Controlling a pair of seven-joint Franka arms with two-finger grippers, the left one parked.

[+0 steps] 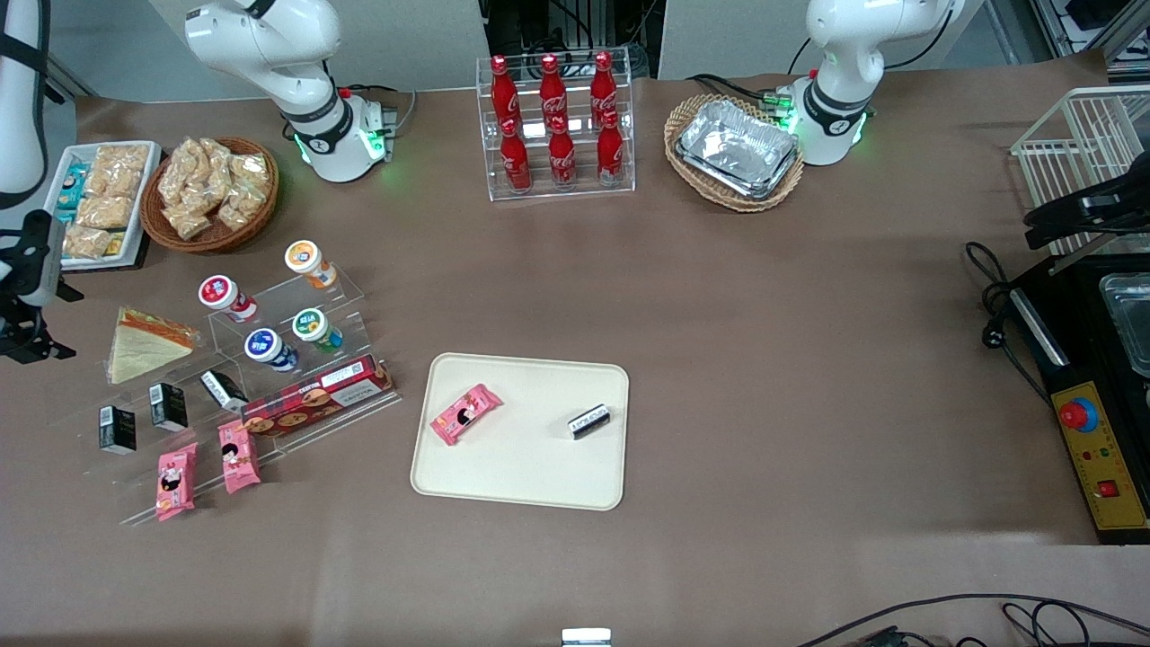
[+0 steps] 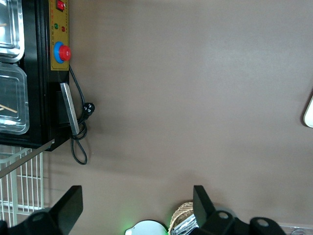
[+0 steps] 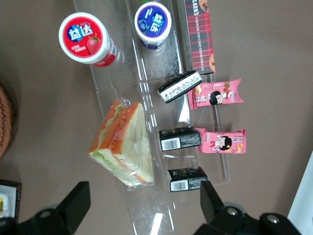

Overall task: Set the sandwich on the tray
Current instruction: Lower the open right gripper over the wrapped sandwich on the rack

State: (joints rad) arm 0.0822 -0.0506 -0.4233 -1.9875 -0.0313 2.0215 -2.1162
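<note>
The sandwich (image 1: 144,346) is a clear-wrapped triangular wedge of pale bread with orange filling. It lies on the clear acrylic stand toward the working arm's end of the table. It also shows in the right wrist view (image 3: 124,144). The cream-beige tray (image 1: 526,472) lies in the middle, nearer the front camera, and holds a pink snack packet (image 1: 465,413) and a small black box (image 1: 590,420). My right gripper (image 1: 31,341) hovers beside the sandwich, clear of it. Its fingers are wide open and empty in the right wrist view (image 3: 142,205), with the sandwich just ahead of them.
The acrylic stand (image 1: 296,296) also holds yogurt cups (image 1: 220,295), black boxes (image 1: 168,404), pink packets (image 1: 175,481) and a red cookie box (image 1: 319,395). A wicker snack basket (image 1: 211,193), cola bottle rack (image 1: 557,126) and foil trays (image 1: 737,148) stand farther back.
</note>
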